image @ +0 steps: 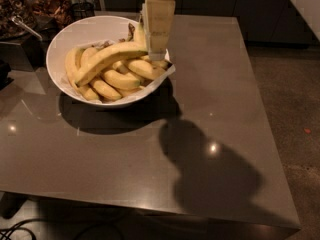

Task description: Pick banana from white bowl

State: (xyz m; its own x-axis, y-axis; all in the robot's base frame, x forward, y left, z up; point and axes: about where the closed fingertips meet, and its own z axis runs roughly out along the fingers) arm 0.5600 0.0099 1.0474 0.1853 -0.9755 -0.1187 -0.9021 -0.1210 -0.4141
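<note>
Yellow banana (111, 58) lies atop pile in white bowl (82, 28), upper left on bench (235, 99). My gripper (157, 53) hangs at bowl's right rim, over banana's end; open or closed, cannot tell.

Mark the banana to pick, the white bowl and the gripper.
banana (111, 57): camera view, middle of the long top banana's upper face.
white bowl (85, 30): camera view, bare inner wall at the back left.
gripper (157, 53): camera view, lower end, over the bowl's right side.
</note>
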